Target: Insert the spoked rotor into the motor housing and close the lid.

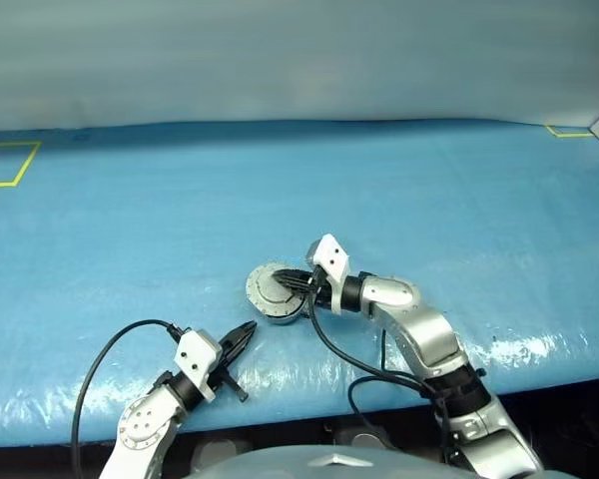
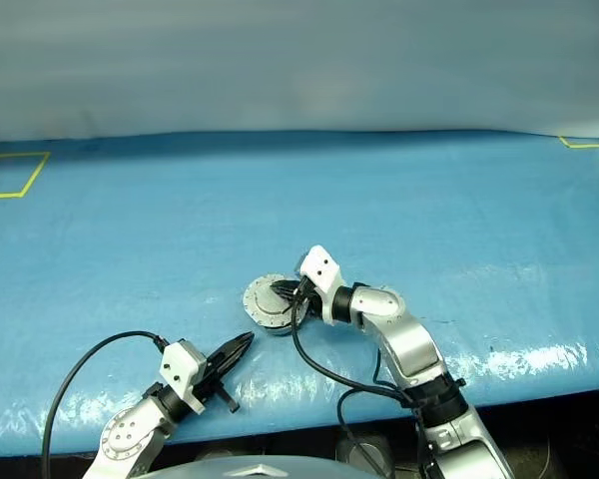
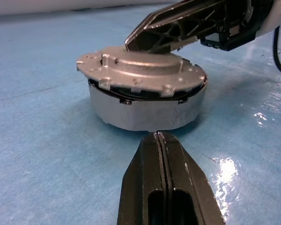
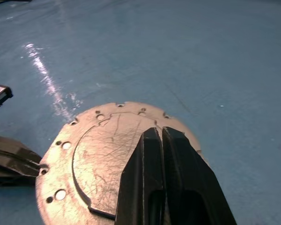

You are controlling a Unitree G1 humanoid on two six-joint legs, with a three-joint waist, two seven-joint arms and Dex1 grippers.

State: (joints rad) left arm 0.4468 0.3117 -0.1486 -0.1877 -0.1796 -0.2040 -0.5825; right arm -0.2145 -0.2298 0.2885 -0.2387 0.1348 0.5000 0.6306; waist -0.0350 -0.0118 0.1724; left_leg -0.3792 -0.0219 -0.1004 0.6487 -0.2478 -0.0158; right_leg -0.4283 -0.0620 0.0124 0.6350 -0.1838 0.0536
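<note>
Grey metal lid (image 3: 140, 70): round disc with raised centre and small holes round its edge, scratched on top; it lies on the motor housing (image 3: 147, 110) but slightly askew, a dark gap showing along the near edge.
Housing: plain silver-grey puck with a smooth wall, standing on the blue table cover (image 1: 399, 200) near the front edge, between the two arms.
Spoked rotor: hidden; judged to sit inside already, since the lid is down over the cup.
Progress: insertion seems done, closing nearly so; what looks left is pressing the lid flush and level.
Right gripper (image 4: 161, 133): black fingers almost together, only a narrow slit between them, lying flat on the lid's top face, clamped on nothing.
Left gripper (image 3: 159, 137): fingers pressed together and empty, tips just beside the housing wall; touching or not, I cannot tell.
Surface: glossy blue sheet, wrinkled, with bright glare patches near the edge.
</note>
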